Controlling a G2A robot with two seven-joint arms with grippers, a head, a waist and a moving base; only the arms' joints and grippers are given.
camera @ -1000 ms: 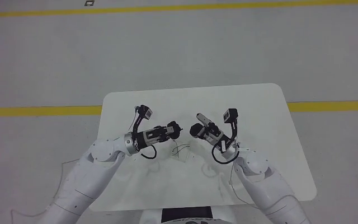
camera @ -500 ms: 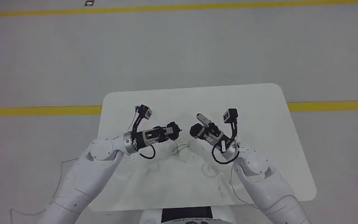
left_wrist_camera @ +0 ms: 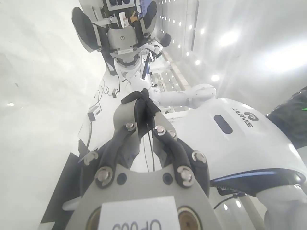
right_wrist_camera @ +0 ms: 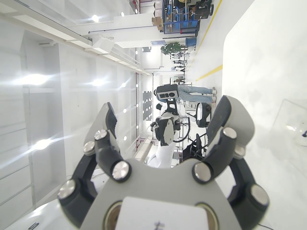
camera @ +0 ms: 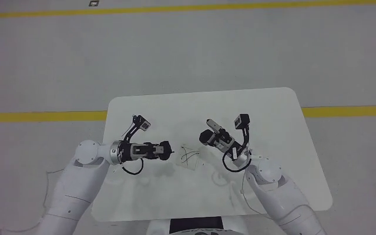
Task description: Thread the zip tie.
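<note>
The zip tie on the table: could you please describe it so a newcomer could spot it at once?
Find the white rounded-corner table. Near its middle, between the left gripper and the right gripper, lies a thin dark wiry zip tie bent into loose loops. Unlike the bulky grippers beside it, it is a hair-thin scribble on the white surface.

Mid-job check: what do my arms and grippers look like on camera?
The left arm and right arm have white shells, dark wrist sections and looping black cables. The left gripper and right gripper each have a grey metal base, black linkages with silver rivets, black-padded grey fingers and a white label.
</note>
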